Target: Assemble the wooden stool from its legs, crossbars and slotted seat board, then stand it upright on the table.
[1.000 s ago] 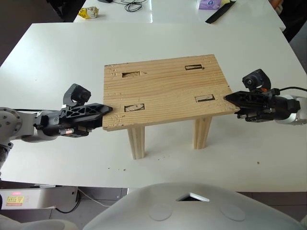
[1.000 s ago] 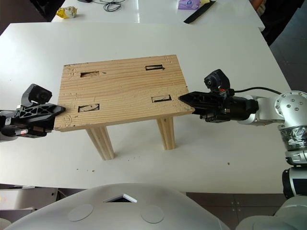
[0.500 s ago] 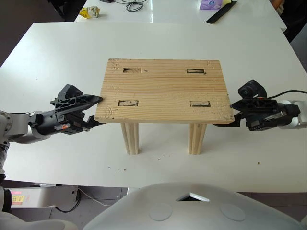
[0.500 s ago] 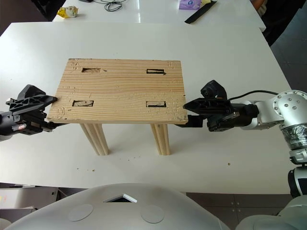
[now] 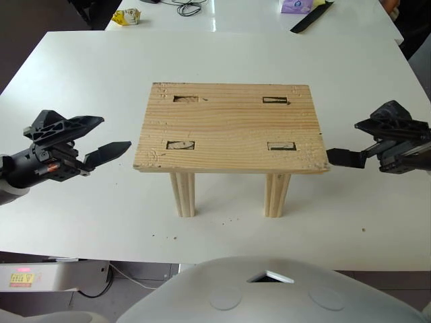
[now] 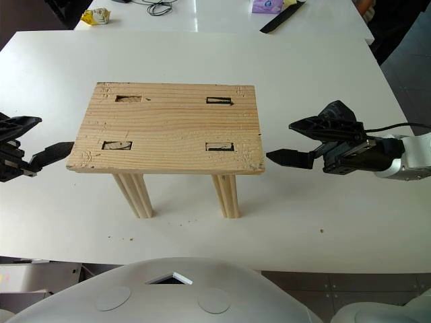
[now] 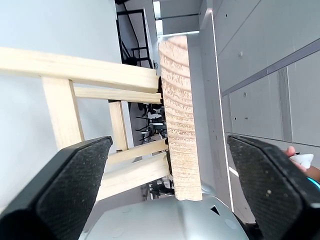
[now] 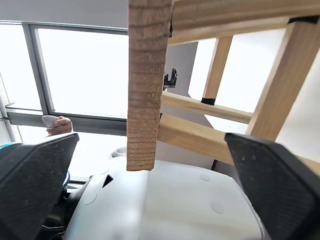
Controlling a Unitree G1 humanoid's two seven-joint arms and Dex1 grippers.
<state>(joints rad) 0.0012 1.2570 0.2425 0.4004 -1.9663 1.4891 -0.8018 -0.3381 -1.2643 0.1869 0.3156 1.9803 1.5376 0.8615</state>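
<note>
Left pincer: black, fingers apart, clear of stool; arm cut off at frame edge.
Wooden stool: upright, mid-bench. Pale grained seat board, four rectangular slots, chipped edges. Rear legs hidden beneath seat. Crossbar visible from wrist view.
Right pincer: fingers apart, just beside seat end.

I had the head pair looking forward and down from above the near edge of the table, at middling range. Both eyes took in the whole stool, which sat further left in the right eye. The wrist cameras rode low and close, behind the left gripper and right gripper, facing each other across the seat board. Both saw its end grain edge-on and shared the legs and crossbars beneath.
</note>
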